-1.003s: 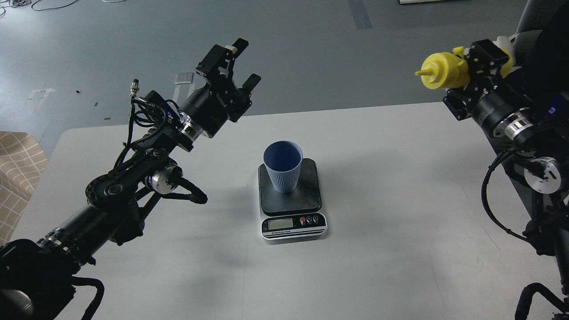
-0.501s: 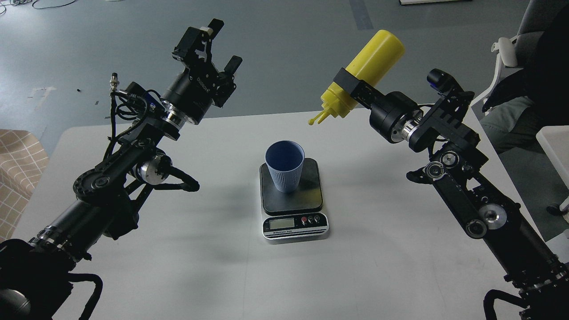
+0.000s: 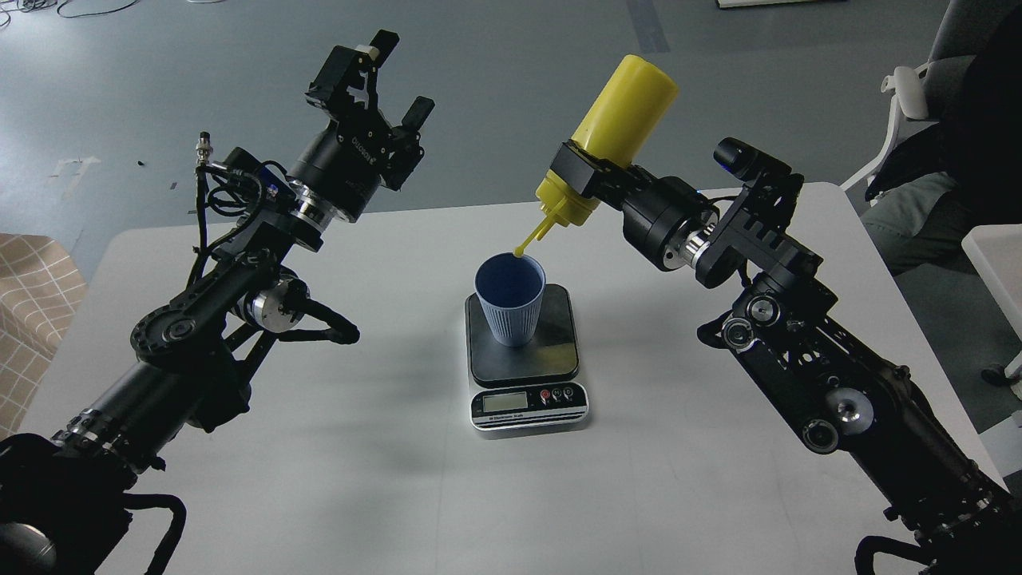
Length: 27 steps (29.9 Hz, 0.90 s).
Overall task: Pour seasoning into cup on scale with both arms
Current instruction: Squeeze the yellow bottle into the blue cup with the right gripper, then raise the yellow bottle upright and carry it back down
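The blue ribbed cup [image 3: 511, 303] stands upright on the dark plate of the scale [image 3: 527, 363], mid-table. My right gripper [image 3: 587, 180] is shut on the yellow seasoning bottle [image 3: 619, 120] near its neck and holds it tipped, base up. The nozzle tip [image 3: 520, 250] points down-left and sits just over the cup's far rim. No stream shows. My left gripper [image 3: 391, 76] is open and empty, raised above the table's far left edge, well apart from the cup.
The white table [image 3: 679, 447] carries only the scale and cup. A chair with a person's leg [image 3: 918, 192] is off the right side. A beige checked object [image 3: 32, 311] is off the left edge.
My right arm swung in from the far right with the bottle, turned it base up, and brought the nozzle down-left to the cup's rim. My left gripper drew back to the left.
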Available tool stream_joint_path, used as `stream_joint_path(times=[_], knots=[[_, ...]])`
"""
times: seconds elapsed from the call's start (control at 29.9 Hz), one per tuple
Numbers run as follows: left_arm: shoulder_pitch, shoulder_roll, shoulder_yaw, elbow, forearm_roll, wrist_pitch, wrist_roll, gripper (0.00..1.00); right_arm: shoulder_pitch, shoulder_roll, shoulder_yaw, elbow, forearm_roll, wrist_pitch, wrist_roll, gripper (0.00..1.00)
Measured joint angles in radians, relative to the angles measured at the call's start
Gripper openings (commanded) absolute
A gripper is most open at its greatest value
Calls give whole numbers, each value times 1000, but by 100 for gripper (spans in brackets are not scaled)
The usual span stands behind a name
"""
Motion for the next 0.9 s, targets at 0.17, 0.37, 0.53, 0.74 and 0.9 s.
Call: stream_joint_path(times=[0.17,0.37,0.53,0.74,0.9], knots=[[2,2,0,-7,0,4,0,98,1,4,-18,6,-50,0,17,0],[3,4,0,-8,0,4,0,98,-2,5,-40,7,-117,-2,50,0],[3,4,-1,-8,0,3,0,98,-3,5,-48,3,-136,-4,60,0],[3,3,-2,-11,0,3,0,98,-14,5,-56,-6,-156,-5,81,0],[2,2,-4,-18,0,3,0,98,-17,5,-74,-26,-170,-22,94,0]])
